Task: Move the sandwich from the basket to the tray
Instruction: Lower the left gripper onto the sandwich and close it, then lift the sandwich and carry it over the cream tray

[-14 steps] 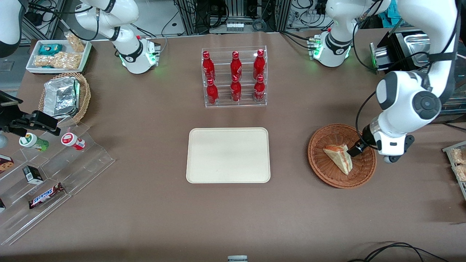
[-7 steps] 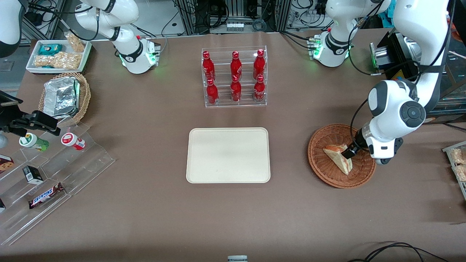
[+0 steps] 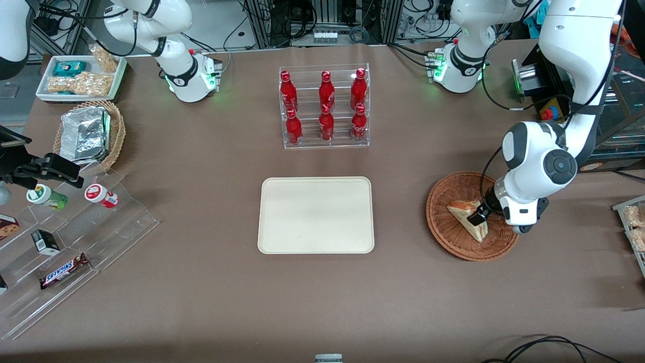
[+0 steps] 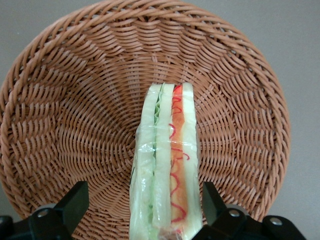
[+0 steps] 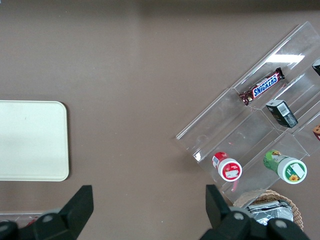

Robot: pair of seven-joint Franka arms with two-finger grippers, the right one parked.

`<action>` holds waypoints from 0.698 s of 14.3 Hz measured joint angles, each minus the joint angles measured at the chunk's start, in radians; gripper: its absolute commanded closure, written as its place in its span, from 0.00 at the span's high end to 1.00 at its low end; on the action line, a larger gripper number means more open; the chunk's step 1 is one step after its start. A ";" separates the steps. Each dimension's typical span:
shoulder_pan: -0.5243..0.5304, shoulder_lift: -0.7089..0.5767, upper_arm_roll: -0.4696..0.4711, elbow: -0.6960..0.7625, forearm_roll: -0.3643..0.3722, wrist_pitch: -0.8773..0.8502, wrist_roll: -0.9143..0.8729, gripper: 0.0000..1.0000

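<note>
The sandwich [image 3: 461,210] lies in the round reddish-brown basket [image 3: 439,227] toward the working arm's end of the table. It is a clear-wrapped wedge of pale bread with green and orange-red layers [image 4: 167,165]. My left gripper [image 3: 476,218] is above the basket, open, with the sandwich's wide end below, between its two black fingers [image 4: 75,202]. One finger stands a clear gap away from the wrap and the other is nearly over its edge. The cream-beige tray [image 3: 316,242] sits mid-table with nothing on it.
A clear rack of red bottles [image 3: 325,108] stands farther from the front camera than the tray. Toward the parked arm's end are a tan basket with foil [image 3: 88,133], a white snack tray [image 3: 80,78] and a stepped acrylic display [image 3: 75,242]. Snack packs [image 3: 635,227] lie at the working arm's table edge.
The left arm has come down over the basket, bringing the gripper from beside the sandwich's edge to above its wide end. The sandwich has not moved.
</note>
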 measured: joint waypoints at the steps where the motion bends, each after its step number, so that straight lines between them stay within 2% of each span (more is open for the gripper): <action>1: 0.000 0.005 0.000 0.000 0.000 0.000 0.000 1.00; 2: 0.000 0.011 -0.001 -0.001 0.000 0.000 0.000 0.97; 3: -0.001 0.019 -0.001 -0.001 0.000 0.000 0.000 0.77; 4: -0.003 0.026 -0.002 -0.001 0.000 0.000 -0.003 0.48; 5: -0.008 0.033 -0.004 -0.001 0.000 0.000 -0.020 0.29; 6: -0.013 0.038 -0.005 0.000 0.000 0.000 -0.047 0.16; 7: -0.019 0.039 -0.006 0.001 0.000 0.000 -0.069 0.08; 10: -0.028 0.039 -0.007 0.022 0.000 -0.005 -0.088 0.01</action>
